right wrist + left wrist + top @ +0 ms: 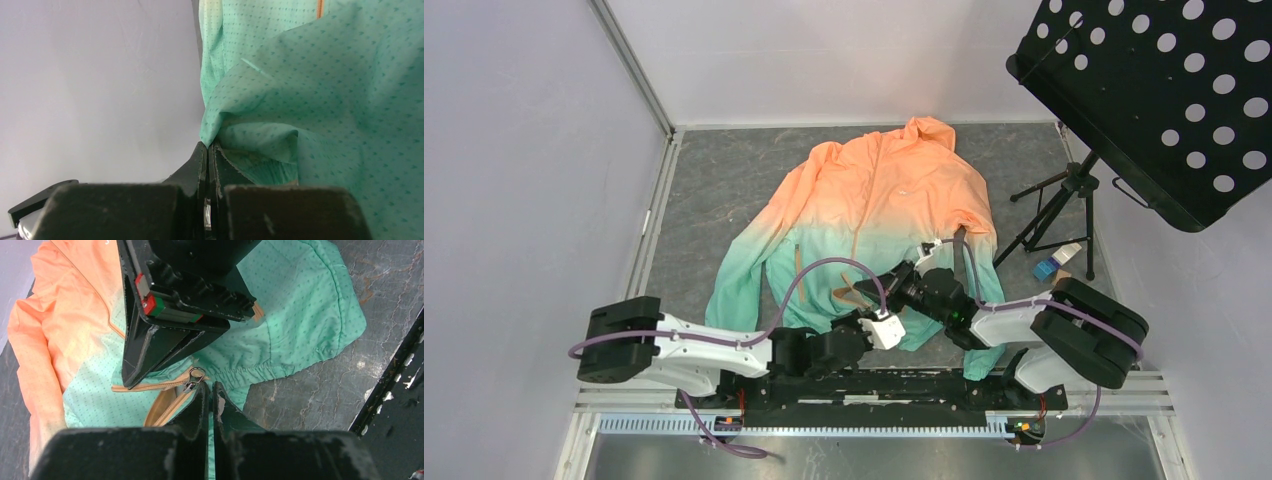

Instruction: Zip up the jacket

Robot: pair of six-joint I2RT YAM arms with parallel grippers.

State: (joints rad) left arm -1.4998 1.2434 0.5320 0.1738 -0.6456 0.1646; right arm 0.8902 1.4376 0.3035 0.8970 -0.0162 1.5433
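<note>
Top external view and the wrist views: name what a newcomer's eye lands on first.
The jacket, orange fading to mint green, lies spread across the middle of the grey table. At its near hem the right gripper pinches mint fabric, and the left gripper sits closed right by the zipper pull. A black perforated stand looms at the top right.

jacket (874, 200) bottom hiding behind the left arm (724, 350), zipper (150, 386) end hiding under the right gripper (131, 381), dotted board (1144, 90) running off the corner
</note>
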